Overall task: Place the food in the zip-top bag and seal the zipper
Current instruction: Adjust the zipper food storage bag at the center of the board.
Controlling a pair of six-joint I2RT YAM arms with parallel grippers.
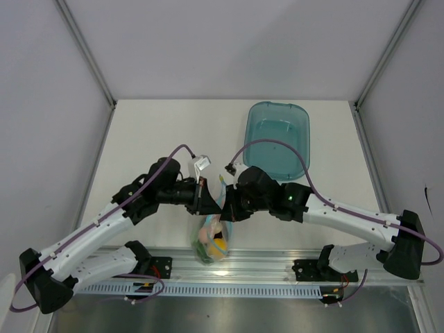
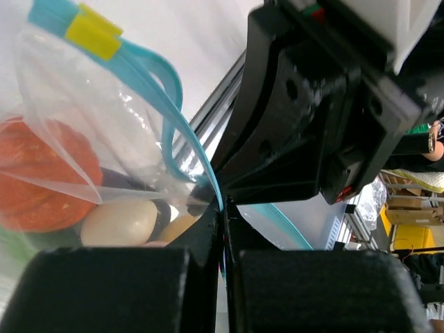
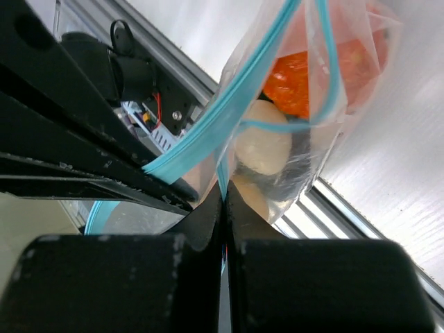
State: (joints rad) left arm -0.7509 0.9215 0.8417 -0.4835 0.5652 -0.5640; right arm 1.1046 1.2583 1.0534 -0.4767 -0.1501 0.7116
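**Both pinches on the zipper, much of the bag's load unreadable**

My left end effector [image 2: 223,215] is clamped on the light-blue zipper [image 2: 149,76], and the strip disappears between the pads. My right end effector [image 3: 223,198] is clamped on the same strip, facing the left one, with the two nearly touching. The zip-top bag [image 1: 211,239] hangs below them at the near edge of the counter [image 1: 152,139], over the metal rail [image 1: 277,267]. From above I cannot tell whether its bottom rests on the rail.

Away from my pads the two tracks of the strip bow apart. A yellow slider [image 2: 94,32] sits near the upper left corner of my left wrist view, where the strip is cut off.

Inside the bag I can make out the orange-red tomato [image 2: 41,173] with the pale egg [image 2: 118,222] just below it. Something dark lies behind the egg and a green smear sits at the frame edge, both too blurred to name. From above my wrists cover the mouth of the bag.

The teal tray [image 1: 253,149] sits well apart, far right.
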